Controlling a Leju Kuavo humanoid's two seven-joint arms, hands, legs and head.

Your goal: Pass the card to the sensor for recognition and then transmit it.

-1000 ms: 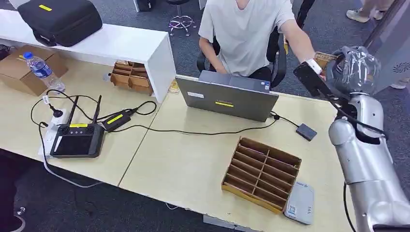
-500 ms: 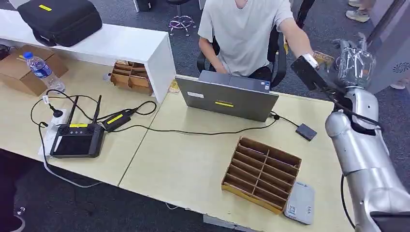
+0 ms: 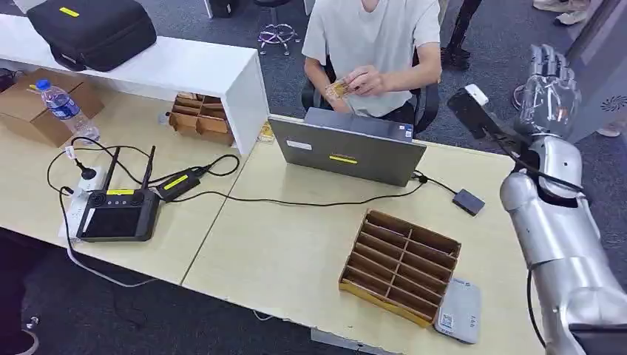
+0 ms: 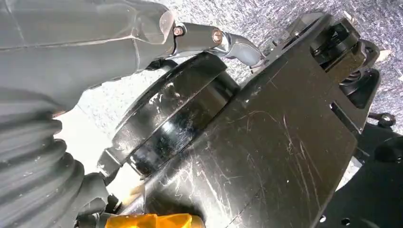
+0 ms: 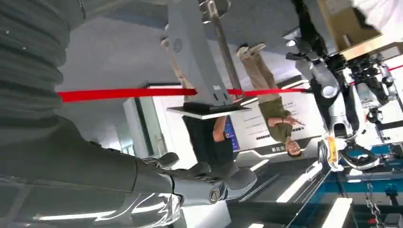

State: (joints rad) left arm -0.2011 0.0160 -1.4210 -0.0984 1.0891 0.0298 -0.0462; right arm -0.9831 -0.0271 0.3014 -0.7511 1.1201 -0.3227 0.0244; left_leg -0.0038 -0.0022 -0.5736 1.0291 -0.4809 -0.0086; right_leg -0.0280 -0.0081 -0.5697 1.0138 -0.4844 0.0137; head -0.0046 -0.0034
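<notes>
Card [image 3: 339,89]: a small yellowish one sits in the hands of the person [image 3: 373,44] seated behind the laptop [image 3: 347,148], well apart from the robot. Judging by that, the handover looks done, and nothing of the task seems left for the robot but to lower its arm; whether the card was read first cannot be told from these pictures.

Near the table's [image 3: 281,255] front edge a grey flat reader [image 3: 458,310] lies just beside a brown divided cardboard tray [image 3: 400,266]; this is probably the sensor.

Raised at the far right, the right hand [image 3: 547,89] holds nothing, its fingers straight and somewhat apart, pointing upward. The right wrist view shows the same fingers [image 5: 204,178] outstretched with nothing between them.

Left hand [image 4: 71,52] hangs by dark parts of the robot's body; its grey thumb and ribbed cover show, but how the fingers lie, I cannot tell.

Markings on the card are too small to make out, and the person's fingers cover part of it.
</notes>
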